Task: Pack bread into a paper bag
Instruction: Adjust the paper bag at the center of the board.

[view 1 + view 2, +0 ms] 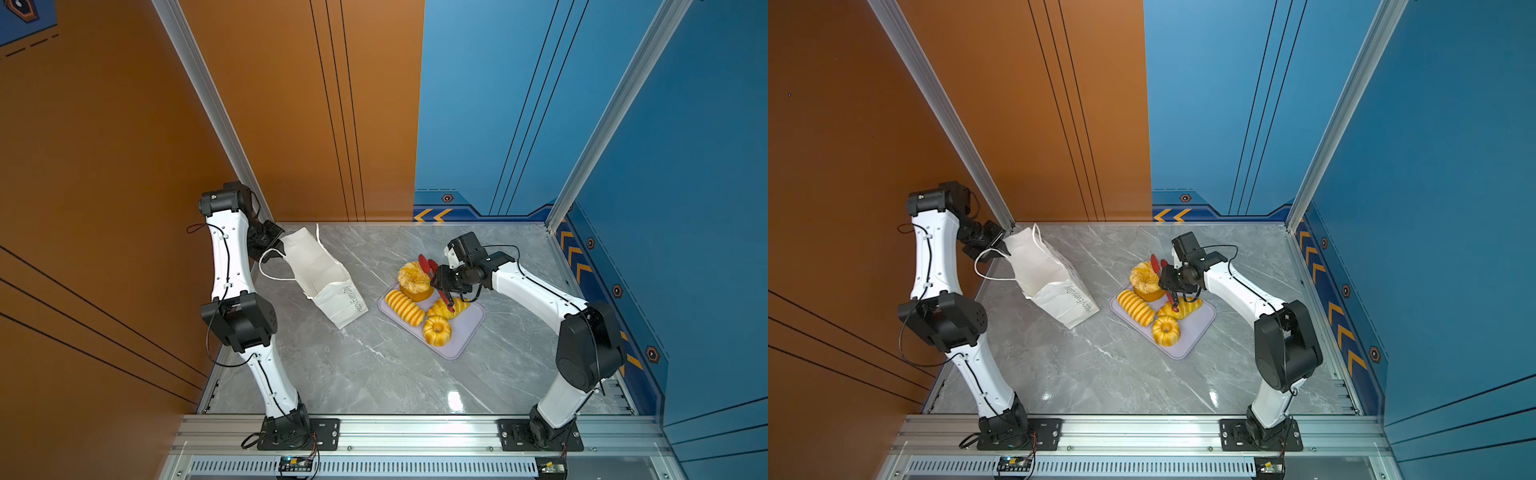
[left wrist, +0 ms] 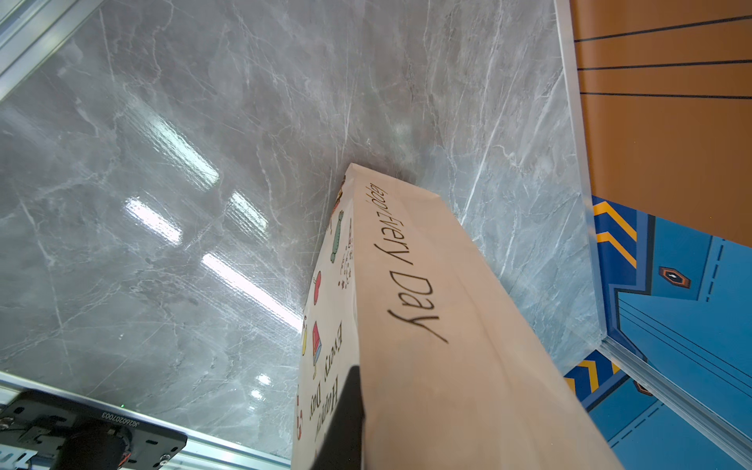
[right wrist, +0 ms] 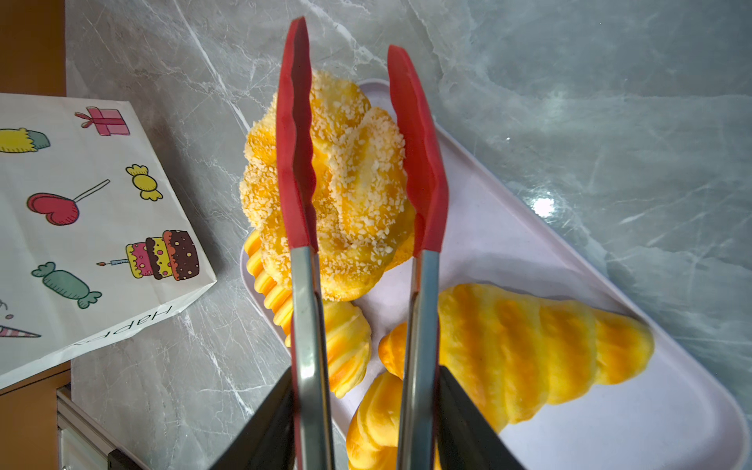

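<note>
Now our right gripper (image 3: 368, 427), clamped on the tongs (image 3: 303, 309), has their parted red tips straddling the sesame ring bun (image 3: 350, 183) directly ahead.

The left arm (image 1: 232, 266) and the right arm (image 1: 536, 291) both wear smooth, curved white shells, linked by bulky matte black joint housings (image 1: 239, 320), one dotted with small round holes. A thin black cable (image 1: 227, 257) runs along each shell, pinned by small white clips (image 1: 226, 286), and loops free at the joints. Just behind the left gripper (image 1: 277, 249) and the right gripper (image 1: 441, 283) sit boxy black wrist blocks (image 1: 465, 245). The gripper fingers (image 3: 468, 419) are flat, black and angular. At the end farthest from each gripper, a black base plate (image 1: 326, 432) carries silver screws (image 1: 333, 433).
</note>
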### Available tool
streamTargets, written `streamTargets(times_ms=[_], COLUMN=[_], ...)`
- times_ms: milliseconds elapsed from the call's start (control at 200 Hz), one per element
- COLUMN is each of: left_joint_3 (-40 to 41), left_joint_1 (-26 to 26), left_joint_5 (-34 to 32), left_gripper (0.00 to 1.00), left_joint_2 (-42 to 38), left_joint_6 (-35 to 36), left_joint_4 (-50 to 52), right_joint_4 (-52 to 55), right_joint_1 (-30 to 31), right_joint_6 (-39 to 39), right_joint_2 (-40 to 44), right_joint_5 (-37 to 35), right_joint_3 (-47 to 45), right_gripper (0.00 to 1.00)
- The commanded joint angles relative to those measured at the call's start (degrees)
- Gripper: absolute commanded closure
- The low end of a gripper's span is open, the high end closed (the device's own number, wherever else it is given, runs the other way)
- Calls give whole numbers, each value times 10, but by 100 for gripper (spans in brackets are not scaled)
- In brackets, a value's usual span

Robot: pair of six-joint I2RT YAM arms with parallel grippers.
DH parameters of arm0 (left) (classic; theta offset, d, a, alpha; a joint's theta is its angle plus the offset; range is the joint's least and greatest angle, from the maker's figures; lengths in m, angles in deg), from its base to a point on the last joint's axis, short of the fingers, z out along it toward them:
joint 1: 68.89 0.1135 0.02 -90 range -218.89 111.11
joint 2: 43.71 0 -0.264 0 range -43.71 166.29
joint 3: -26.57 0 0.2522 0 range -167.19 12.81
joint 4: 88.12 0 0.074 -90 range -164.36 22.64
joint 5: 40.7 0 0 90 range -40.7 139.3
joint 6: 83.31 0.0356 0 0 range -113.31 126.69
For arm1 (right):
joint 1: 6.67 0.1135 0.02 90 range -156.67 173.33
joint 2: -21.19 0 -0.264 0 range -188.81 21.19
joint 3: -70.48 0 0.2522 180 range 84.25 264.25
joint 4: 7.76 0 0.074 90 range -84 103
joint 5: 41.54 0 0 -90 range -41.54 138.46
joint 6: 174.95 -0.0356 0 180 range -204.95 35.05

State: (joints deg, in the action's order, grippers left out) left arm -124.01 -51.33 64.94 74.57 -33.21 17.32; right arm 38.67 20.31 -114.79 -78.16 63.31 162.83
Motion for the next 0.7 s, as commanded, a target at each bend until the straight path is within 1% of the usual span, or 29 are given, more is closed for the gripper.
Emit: streamTargets(times_ms=[0, 220, 235, 265, 280, 325, 335, 365, 405, 440, 455, 495, 510, 601, 696], left_joint_3=[-21, -30, -31, -34, -36, -41, -43, -44, -47, -51, -52, -54, -55, -65, -86], left_joint_1=[-4, -3, -2, -2, -2, -2, -2, -2, -2, -2, -3, -3, -3, -5, -3], left_joint_5=[-4, 1, 1, 0, 0, 0, 0, -2, -3, 0, 1, 3, 4, 6, 33], left_gripper=[87, 84, 77, 75, 69, 66, 62, 59, 49, 48, 43, 40, 37, 35, 34], left_joint_2=[21, 39, 39, 40, 40, 40, 40, 39, 39, 39, 39, 38, 38, 41, 53], left_joint_6=[3, 3, 3, 3, 3, 4, 4, 4, 3, 5, 6, 7, 9, 18, 30], left_joint_4=[120, 119, 120, 119, 120, 119, 119, 119, 119, 119, 119, 119, 119, 119, 119], right_joint_4=[3, 3, 3, 3, 3, 3, 3, 2, 2, 2, 2, 3, 2, 2, 2], right_joint_1=[-2, -2, -2, -2, -2, -3, -3, -3, -3, -3, -3, -3, -3, -3, -3], right_joint_6=[6, 7, 8, 8, 9, 10, 10, 11, 11, 11, 11, 10, 10, 10, 10], right_joint_2=[5, 4, 5, 4, 4, 5, 4, 3, 2, 2, 2, 2, 3, 1, 0], right_joint_5=[9, 10, 9, 9, 9, 8, 9, 9, 10, 11, 10, 10, 10, 8, 9], right_joint_3=[20, 17, 17, 17, 16, 15, 15, 15, 16, 16, 16, 16, 15, 15, 15], right_gripper=[47, 46, 46, 45, 45, 44, 44, 44, 44, 44, 44, 44, 44, 44, 43])
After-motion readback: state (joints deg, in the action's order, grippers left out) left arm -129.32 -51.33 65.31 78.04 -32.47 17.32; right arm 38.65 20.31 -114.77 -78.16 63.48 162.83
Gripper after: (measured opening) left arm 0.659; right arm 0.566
